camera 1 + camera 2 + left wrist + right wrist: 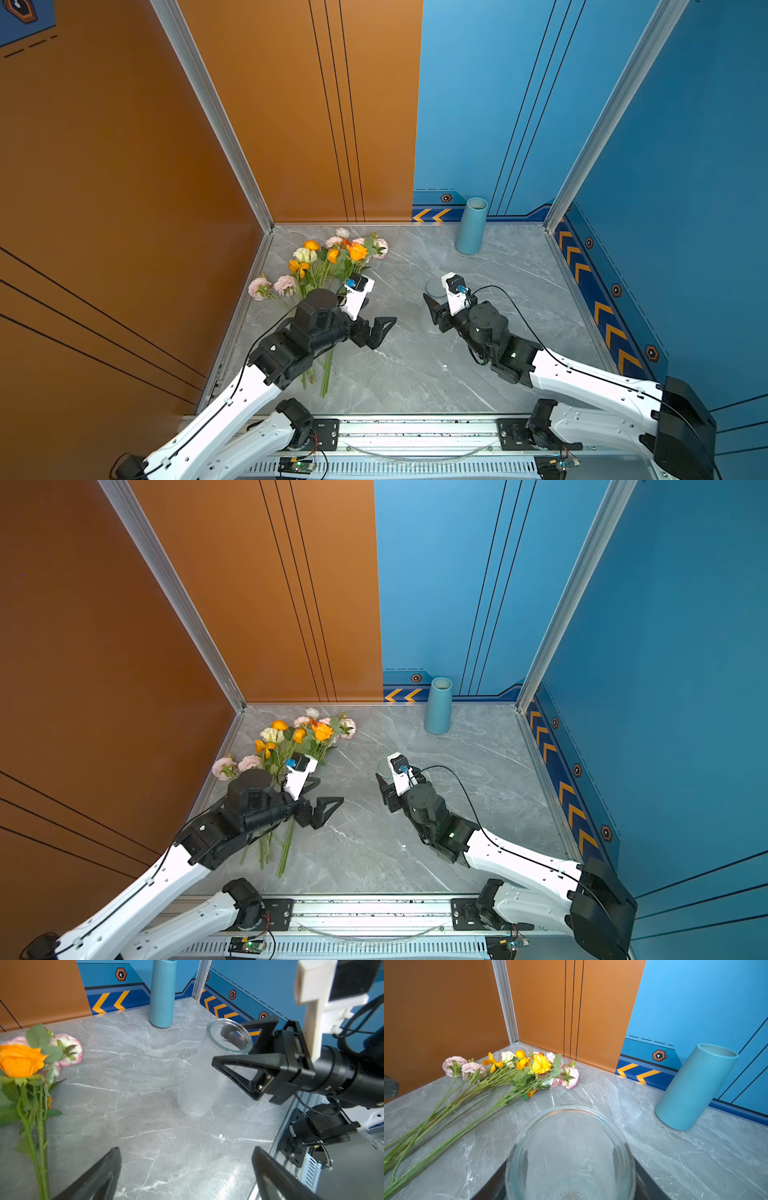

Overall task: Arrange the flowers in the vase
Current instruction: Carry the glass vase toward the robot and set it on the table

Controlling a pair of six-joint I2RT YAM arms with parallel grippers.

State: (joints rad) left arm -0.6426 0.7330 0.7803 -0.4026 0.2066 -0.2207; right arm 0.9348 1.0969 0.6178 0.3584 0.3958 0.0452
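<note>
Top view, flowers [328,266]: lying flat, well left of the glass vase [434,289], stems running front to back.
Top view, left gripper [376,316]: wide open, empty, between flowers and glass vase; nearer arm.
Left wrist, right gripper [229,1043]: clamped around glass vase's upper wall.
Right wrist, glass vase: mouth empty.

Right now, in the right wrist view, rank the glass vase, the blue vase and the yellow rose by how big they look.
1. glass vase: largest, though it sits right at the camera, so nearness inflates it.
2. blue vase.
3. yellow rose: clearly smallest.
</note>
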